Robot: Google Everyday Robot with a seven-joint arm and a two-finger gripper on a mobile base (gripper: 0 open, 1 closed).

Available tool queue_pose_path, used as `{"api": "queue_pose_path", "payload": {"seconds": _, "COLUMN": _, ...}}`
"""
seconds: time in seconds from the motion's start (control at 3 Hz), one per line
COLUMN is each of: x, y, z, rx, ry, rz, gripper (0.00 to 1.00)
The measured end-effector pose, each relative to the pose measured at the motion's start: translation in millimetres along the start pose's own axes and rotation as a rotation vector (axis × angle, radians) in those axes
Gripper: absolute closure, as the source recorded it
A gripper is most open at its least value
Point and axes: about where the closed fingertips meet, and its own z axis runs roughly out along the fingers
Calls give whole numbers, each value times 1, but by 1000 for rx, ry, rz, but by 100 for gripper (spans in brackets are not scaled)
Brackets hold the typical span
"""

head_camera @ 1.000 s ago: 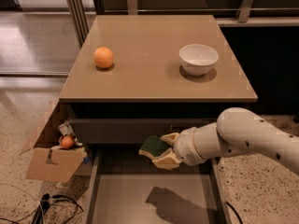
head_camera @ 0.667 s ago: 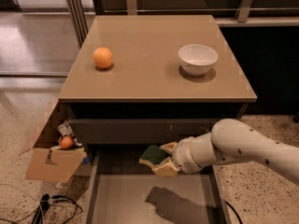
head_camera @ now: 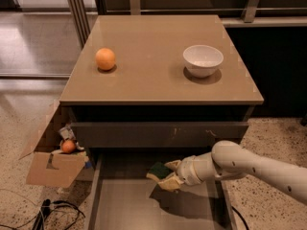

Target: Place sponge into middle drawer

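Note:
The sponge [head_camera: 158, 169], pale yellow with a dark green top, is held in my gripper [head_camera: 168, 175], which is shut on it. The gripper holds it just above the plain grey floor of the open middle drawer [head_camera: 124, 206], near the drawer's back, a little right of centre. My white arm [head_camera: 254, 166] reaches in from the right. The sponge and gripper cast a shadow on the drawer floor beneath them.
An orange [head_camera: 105, 59] and a white bowl [head_camera: 203, 59] sit on the cabinet top [head_camera: 153, 80]. The closed upper drawer front [head_camera: 158, 134] has small white scratches. A cardboard box [head_camera: 53, 164] with items stands on the floor at left, with cables below.
My gripper with the sponge has moved down, deeper into the open drawer and closer to its floor.

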Motion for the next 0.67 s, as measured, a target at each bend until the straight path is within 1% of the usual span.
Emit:
{"api": "queue_pose_path", "payload": {"seconds": 0.33, "x": 0, "y": 0, "z": 0, "rx": -1, "ry": 0, "rz": 1, "gripper": 100}}
{"api": "queue_pose_path", "payload": {"seconds": 0.67, "x": -3, "y": 2, "z": 1, "rx": 0, "ry": 7, "rz": -16, "gripper": 100}}
